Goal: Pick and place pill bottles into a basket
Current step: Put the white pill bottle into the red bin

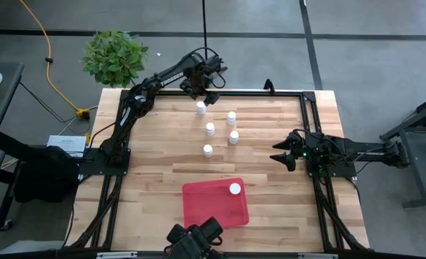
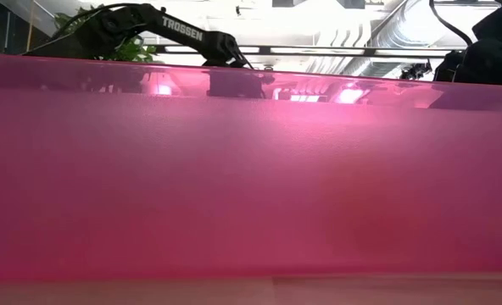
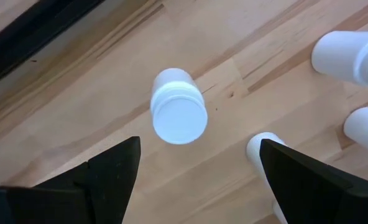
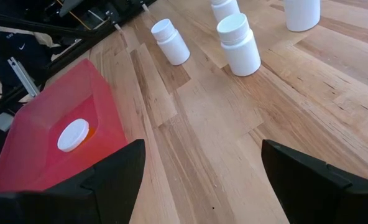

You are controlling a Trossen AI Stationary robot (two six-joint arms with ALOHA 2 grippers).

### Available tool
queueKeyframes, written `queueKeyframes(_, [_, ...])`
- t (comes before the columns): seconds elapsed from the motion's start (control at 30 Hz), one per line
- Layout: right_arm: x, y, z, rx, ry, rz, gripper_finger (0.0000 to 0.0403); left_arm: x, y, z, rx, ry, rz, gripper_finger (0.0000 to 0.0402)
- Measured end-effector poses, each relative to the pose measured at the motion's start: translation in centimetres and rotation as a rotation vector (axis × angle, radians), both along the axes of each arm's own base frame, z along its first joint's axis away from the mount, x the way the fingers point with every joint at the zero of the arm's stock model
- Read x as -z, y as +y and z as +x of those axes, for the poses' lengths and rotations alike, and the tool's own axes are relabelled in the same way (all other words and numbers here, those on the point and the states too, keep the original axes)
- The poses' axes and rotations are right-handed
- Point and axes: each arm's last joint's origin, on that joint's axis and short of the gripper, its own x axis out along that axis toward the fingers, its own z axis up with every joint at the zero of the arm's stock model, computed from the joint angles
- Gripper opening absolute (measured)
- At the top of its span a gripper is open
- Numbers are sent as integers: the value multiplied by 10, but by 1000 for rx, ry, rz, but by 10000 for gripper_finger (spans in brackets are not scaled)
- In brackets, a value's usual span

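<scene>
Bottle nearest the far edge, a small white-capped cylindrical plastic pill bottle (image 3: pixel 178 114), stood upright on the wooden bench (image 1: pixel 148 173) right below the left pincer (image 3: pixel 196 171), fingers spread wide apart, empty. Right pincer (image 4: pixel 199 168) waited open, farther off.

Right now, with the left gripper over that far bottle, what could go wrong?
The open left gripper hovers above the bottle, which sits off-centre between the fingers; closing may tip it. A neighbouring bottle stands close to one finger and could get knocked. The red tray is far across the table, so a loose grip risks a drop.
</scene>
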Motion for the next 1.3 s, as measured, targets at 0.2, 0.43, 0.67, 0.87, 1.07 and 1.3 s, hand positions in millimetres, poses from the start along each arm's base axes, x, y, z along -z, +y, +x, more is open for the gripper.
queueKeyframes(0.2, [0, 0, 0, 0, 0, 0, 312, 0, 0, 0, 0, 5, -4, 363])
queueKeyframes(0.43, [0, 0, 0, -1, 0, 0, 312, 20, -2, -3, -4, 64, -42, 363])
queueKeyframes(0.67, [0, 0, 0, -1, 0, 0, 312, 35, -2, 2, 4, 46, -34, 363])
queueKeyframes(0.87, [0, 0, 0, 0, 0, 0, 312, 35, -1, 9, 13, 2, 14, 363])
queueKeyframes(1.07, [0, 0, 0, 3, -1, 7, 312, 36, 1, 8, 10, 24, 54, 363])
queueKeyframes(1.3, [0, 0, 0, 4, -1, 6, 312, 37, 1, 8, 10, 27, 64, 363])
